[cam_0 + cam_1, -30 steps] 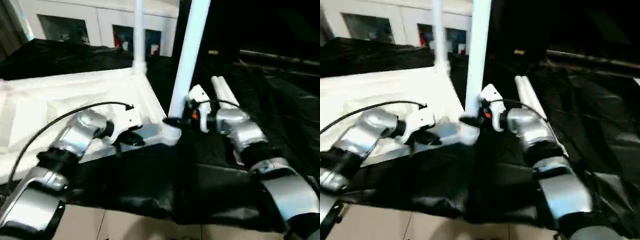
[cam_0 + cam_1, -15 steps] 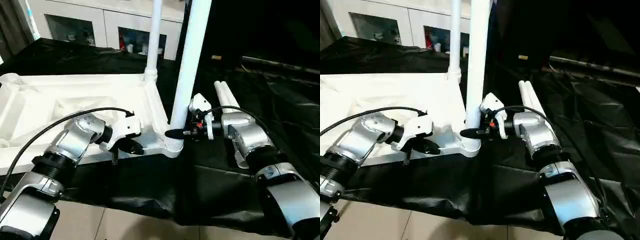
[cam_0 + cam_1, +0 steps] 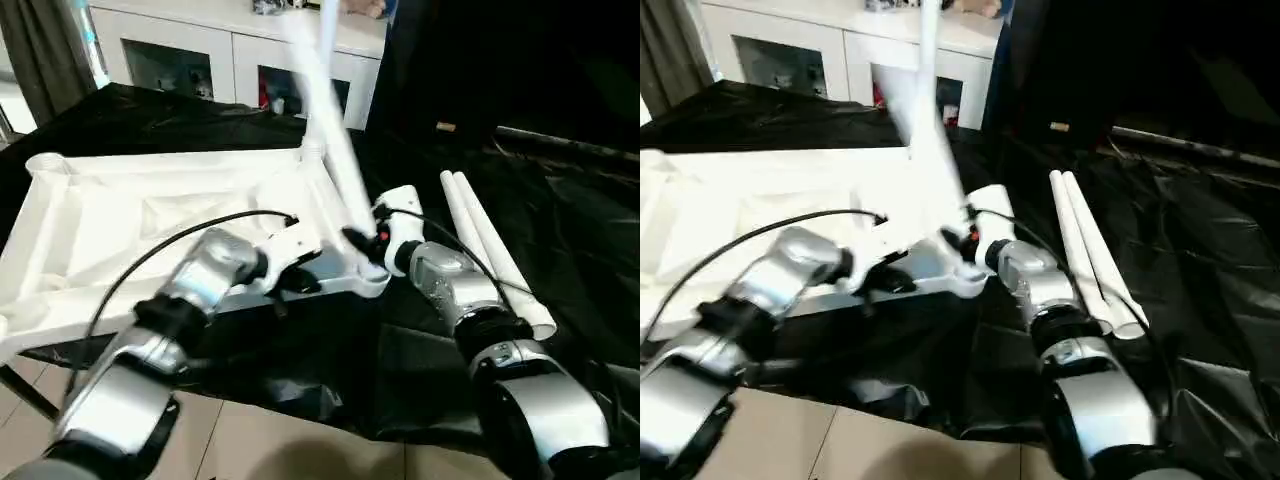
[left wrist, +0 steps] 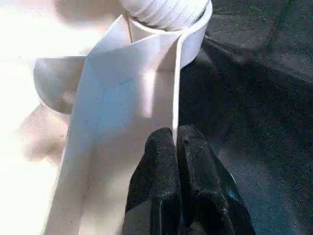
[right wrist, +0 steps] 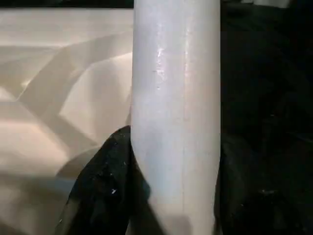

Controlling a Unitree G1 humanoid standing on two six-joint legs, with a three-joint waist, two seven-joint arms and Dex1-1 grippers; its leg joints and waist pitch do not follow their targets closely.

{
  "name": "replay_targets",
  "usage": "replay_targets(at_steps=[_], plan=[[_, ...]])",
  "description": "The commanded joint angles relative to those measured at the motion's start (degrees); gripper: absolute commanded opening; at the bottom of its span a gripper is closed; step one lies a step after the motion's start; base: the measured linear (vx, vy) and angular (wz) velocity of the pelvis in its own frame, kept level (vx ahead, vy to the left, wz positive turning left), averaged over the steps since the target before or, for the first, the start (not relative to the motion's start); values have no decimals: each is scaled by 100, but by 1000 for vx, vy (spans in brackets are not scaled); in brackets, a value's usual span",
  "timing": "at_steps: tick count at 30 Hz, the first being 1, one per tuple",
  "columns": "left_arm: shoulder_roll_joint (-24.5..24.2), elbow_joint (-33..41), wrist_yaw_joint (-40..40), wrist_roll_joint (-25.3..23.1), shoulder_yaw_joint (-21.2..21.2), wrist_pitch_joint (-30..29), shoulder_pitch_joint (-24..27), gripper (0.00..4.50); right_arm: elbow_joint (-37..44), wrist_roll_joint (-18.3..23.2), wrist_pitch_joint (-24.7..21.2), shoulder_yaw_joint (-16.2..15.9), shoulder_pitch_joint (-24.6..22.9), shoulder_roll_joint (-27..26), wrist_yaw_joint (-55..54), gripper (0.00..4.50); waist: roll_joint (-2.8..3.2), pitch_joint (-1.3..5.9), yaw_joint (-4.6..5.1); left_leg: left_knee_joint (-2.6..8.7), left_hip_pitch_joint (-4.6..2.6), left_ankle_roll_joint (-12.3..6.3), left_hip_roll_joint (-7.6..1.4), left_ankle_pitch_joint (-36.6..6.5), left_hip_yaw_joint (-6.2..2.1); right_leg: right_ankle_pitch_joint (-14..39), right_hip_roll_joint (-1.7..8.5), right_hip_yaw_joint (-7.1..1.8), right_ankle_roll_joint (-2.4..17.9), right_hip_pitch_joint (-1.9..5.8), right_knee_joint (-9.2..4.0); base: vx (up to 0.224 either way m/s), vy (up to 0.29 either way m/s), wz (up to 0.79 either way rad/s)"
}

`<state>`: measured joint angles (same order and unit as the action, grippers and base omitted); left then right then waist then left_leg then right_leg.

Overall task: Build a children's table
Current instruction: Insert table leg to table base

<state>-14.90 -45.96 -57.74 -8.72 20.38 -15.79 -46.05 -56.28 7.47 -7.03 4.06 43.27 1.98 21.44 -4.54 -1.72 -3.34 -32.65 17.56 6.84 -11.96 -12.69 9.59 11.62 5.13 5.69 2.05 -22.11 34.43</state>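
Observation:
The children's table lies upside down: its white ribbed top (image 3: 130, 215) rests on a black sheet. One leg (image 3: 330, 150) stands in the near right corner socket (image 3: 368, 282) and leans with its upper end toward the left. My right gripper (image 3: 356, 238) is closed around that leg just above the socket; a black finger (image 5: 102, 181) lies against the tube (image 5: 176, 98). My left gripper (image 4: 174, 133) is shut on the thin rim (image 4: 176, 83) of the top, close to the same corner. A second leg's collar (image 3: 313, 150) sits in the far right corner.
Two loose legs (image 3: 490, 250) lie side by side on the black sheet (image 3: 570, 200) to the right of my right arm. A white cabinet (image 3: 200, 60) stands behind the table. Tiled floor (image 3: 250, 450) shows below the sheet's front edge.
The whole view has shifted with the head. The held leg, nearly upright before, now leans with its upper end to the left. Both grips stay where they were.

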Motion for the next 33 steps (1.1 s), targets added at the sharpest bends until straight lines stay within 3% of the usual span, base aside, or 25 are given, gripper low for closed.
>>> replay_targets(at_steps=[1,4,6,9,10,11,12,14,15,16,17,18,19,21,23,25,27,30,31,33], plan=[[24,-7,668,-77,-230,268,-344,0,-337,205,-253,-70,-395,-343,253,186,176,204,27,478,63,-67,-156,-1617,-59,2458,360,-321,461,116,-579,0,0,0],[-80,-13,590,-109,-192,561,-308,0,8,407,-157,82,-391,-343,682,186,163,216,33,468,85,-92,-181,-1386,-25,1705,330,-339,788,134,-486,0,0,0],[-201,130,412,-77,-176,853,-212,0,385,658,-155,175,-407,-259,1197,186,146,229,42,455,121,-169,-169,-1340,-12,1522,341,-352,868,179,-463,0,0,0],[-274,409,125,111,-251,1174,-53,0,824,913,-280,196,-475,-137,1700,186,129,307,67,372,235,-420,-149,-394,-8,361,351,-362,1117,294,-293,0,0,0],[-274,409,125,111,-251,1174,-53,0,824,913,-280,196,-475,-137,1700,186,145,335,89,321,232,-569,-149,113,3,-361,342,-361,1332,283,-210,0,0,0],[-266,568,-14,275,-349,1134,26,44,1015,1017,-327,208,-517,-84,1869,186,150,343,97,310,230,-631,-143,288,14,-657,328,-363,1450,282,-180,0,0,0],[-276,775,-142,447,-453,1117,134,44,1255,1139,-392,224,-571,-7,2046,186,99,333,96,275,242,-797,-117,469,38,-1090,315,-367,1594,281,-147,0,0,0],[-357,1284,-573,904,-669,1035,391,55,1818,1407,-560,329,-693,170,2361,186,87,395,58,208,240,-1165,-126,1005,39,-1927,335,-370,1879,291,-39,0,0,0],[-357,1284,-573,904,-669,1035,391,62,1818,1407,-560,329,-693,170,2361,186,96,424,26,178,194,-1263,-126,1220,46,-2248,332,-372,1964,276,-1,0,0,0],[-384,1532,-793,1277,-853,977,481,78,2117,1555,-715,382,-778,261,2520,186,80,392,45,150,209,-1486,-107,1626,58,-2662,249,-346,2100,211,44,0,0,0],[-391,1643,-869,1449,-956,870,499,78,2223,1591,-749,381,-815,288,2560,186,80,392,45,150,209,-1486,-107,1626,58,-2662,249,-346,2100,211,44,0,0,0],[-392,1882,-1003,1833,-1216,580,507,95,2451,1679,-833,389,-891,345,2632,186,81,354,28,166,226,-1483,-129,1184,74,-2087,308,-352,2076,220,-6,0,0,0],[-396,1983,-1052,2016,-1362,398,493,98,2566,1725,-903,392,-931,370,2665,186,80,343,24,173,225,-1436,-141,1004,79,-1832,315,-354,2045,214,-30,0,0,0],[-406,2018,-1091,2136,-1464,263,462,118,2623,1747,-934,395,-954,388,2693,186,107,284,35,229,224,-1054,-160,248,91,-723,321,-361,1841,214,-134,0,0,0],[-400,1985,-1003,2495,-1892,-34,326,136,2873,1826,-1051,407,-1070,437,2735,186,110,255,47,258,219,-722,-148,-120,97,-198,300,-376,1668,219,-186,0,0,0],[-338,1741,-541,2475,-2084,-74,175,157,3121,1918,-1180,397,-1181,459,2751,186,109,247,48,262,231,-474,-134,-374,88,86,285,-387,1483,217,-216,0,0,0],[-296,1587,-239,2380,-2110,-60,98,166,3229,1967,-1246,385,-1226,464,2765,186,111,254,42,256,228,-430,-121,-409,87,114,270,-386,1391,215,-224,0,0,0],[-60,754,1400,1886,-2234,-102,-384,191,3578,2072,-1420,299,-1363,474,2783,186,108,266,13,238,227,-419,-110,-407,80,181,253,-376,1205,209,-245,0,0,0],[7,621,1690,1821,-2250,-80,-488,201,3617,2079,-1441,290,-1377,473,2778,186,96,273,2,242,263,-423,-109,-312,65,166,257,-372,1149,243,-236,0,0,0],[172,517,1893,1808,-2243,4,-648,210,3648,2081,-1471,286,-1389,470,2767,186,78,284,-32,227,274,-429,-101,-152,66,35,265,-372,1170,241,-219,0,0,0]])
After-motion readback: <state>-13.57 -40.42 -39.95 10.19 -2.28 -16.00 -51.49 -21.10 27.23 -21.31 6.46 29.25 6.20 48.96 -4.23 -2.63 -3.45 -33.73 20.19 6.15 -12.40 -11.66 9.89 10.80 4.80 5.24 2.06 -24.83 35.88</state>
